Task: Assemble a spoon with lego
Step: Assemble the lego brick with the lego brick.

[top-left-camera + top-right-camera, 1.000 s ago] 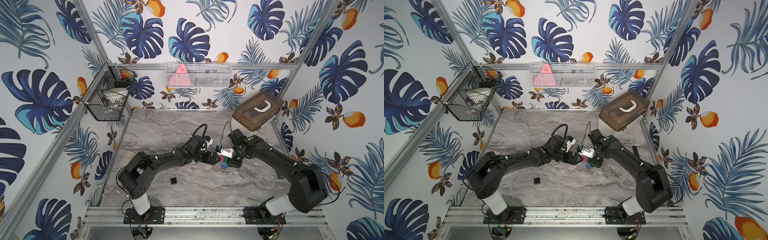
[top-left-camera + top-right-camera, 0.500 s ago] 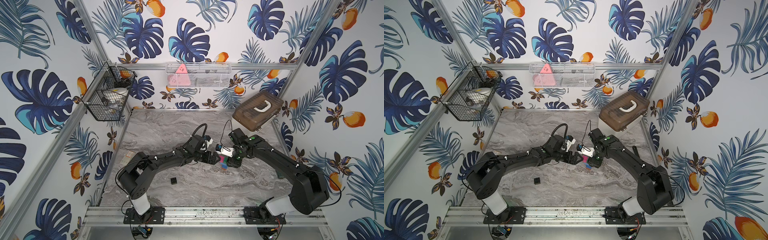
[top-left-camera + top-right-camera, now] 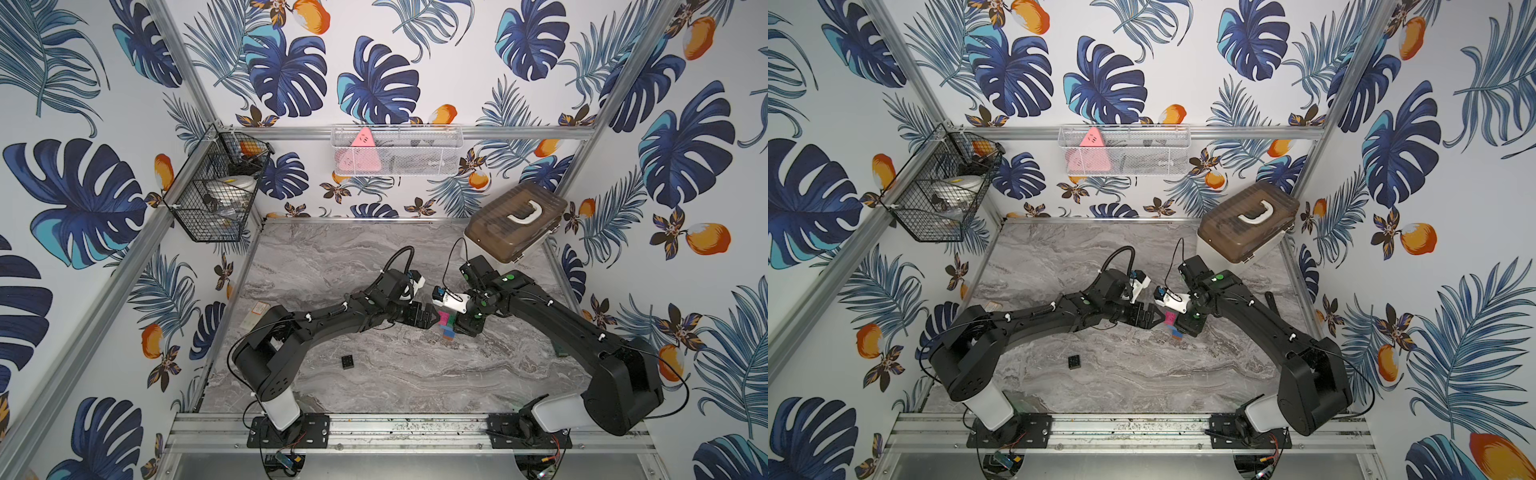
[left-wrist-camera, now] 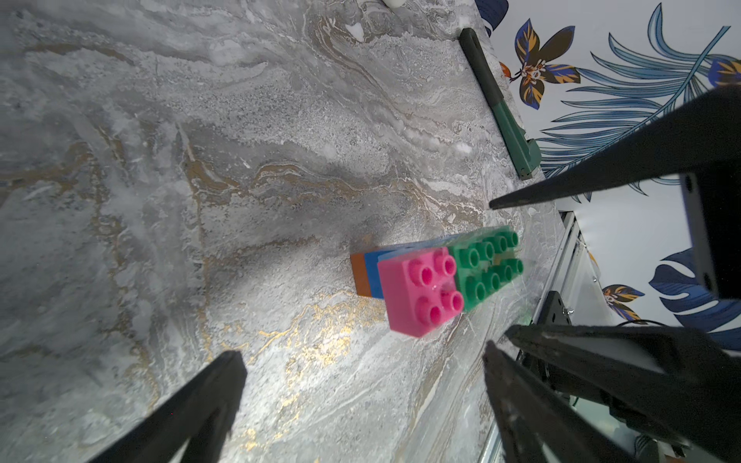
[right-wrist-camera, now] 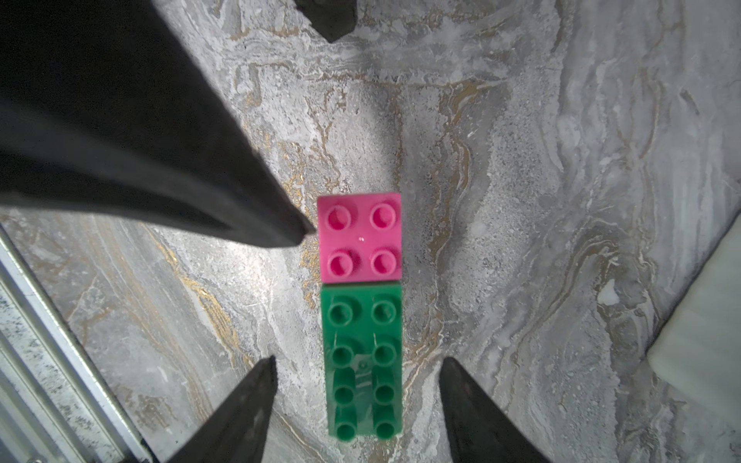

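Observation:
The partly built spoon (image 3: 445,322) (image 3: 1170,319) lies on the marble table between my two grippers. Its top shows a pink square brick (image 5: 359,236) butted against a long green brick (image 5: 363,360), with blue and orange bricks (image 4: 367,274) underneath. My right gripper (image 5: 358,358) hangs over the green end, open, with a gap on each side of the brick. My left gripper (image 4: 361,350) is open wide and points at the pink end; its fingers (image 5: 160,160) are clear of the pink brick. A loose black lego brick (image 3: 348,361) (image 3: 1074,362) lies nearer the front left.
A brown-lidded box (image 3: 515,224) stands at the back right corner. A dark green tool (image 4: 501,108) lies along the table's right edge. A black wire basket (image 3: 216,195) and a white mesh tray (image 3: 395,151) hang on the walls.
My right gripper's jaws have spread apart off the build, which stays on the table. The left arm has hardly moved.

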Motion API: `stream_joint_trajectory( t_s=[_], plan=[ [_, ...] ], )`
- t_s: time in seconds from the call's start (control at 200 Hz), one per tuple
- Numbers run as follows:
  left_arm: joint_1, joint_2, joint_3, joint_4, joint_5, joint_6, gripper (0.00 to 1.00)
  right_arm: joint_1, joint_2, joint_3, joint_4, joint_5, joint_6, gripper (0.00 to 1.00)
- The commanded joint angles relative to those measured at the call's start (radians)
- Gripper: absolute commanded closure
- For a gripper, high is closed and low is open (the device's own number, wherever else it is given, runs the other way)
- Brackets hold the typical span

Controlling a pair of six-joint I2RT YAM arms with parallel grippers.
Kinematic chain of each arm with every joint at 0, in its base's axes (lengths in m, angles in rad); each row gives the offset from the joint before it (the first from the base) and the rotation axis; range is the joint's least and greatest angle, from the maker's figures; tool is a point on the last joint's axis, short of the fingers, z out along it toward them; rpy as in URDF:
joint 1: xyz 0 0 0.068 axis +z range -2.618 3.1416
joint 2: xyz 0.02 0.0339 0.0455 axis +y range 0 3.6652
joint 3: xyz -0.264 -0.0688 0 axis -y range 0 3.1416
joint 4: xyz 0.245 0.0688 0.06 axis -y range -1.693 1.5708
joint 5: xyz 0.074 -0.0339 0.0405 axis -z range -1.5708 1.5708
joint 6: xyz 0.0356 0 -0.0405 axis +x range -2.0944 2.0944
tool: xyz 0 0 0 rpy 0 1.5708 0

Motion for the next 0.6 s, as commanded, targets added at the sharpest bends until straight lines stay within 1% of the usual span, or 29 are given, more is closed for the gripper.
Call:
stream_joint_trajectory(
  t_s=[0.0,0.175,0.595],
  plan=[
    [0.001,-0.014,0.004,-0.008,-0.009,0.015,0.02,0.002,-0.006,0.03,-0.007,-0.008,0.015,0.31],
    [0.012,-0.024,0.006,-0.026,-0.013,0.021,0.02,0.0,0.003,0.058,0.01,0.012,0.022,0.31],
    [0.081,-0.062,-0.027,-0.05,0.004,0.038,0.02,-0.008,0.079,0.087,0.066,0.06,0.022,0.28]
  ],
)
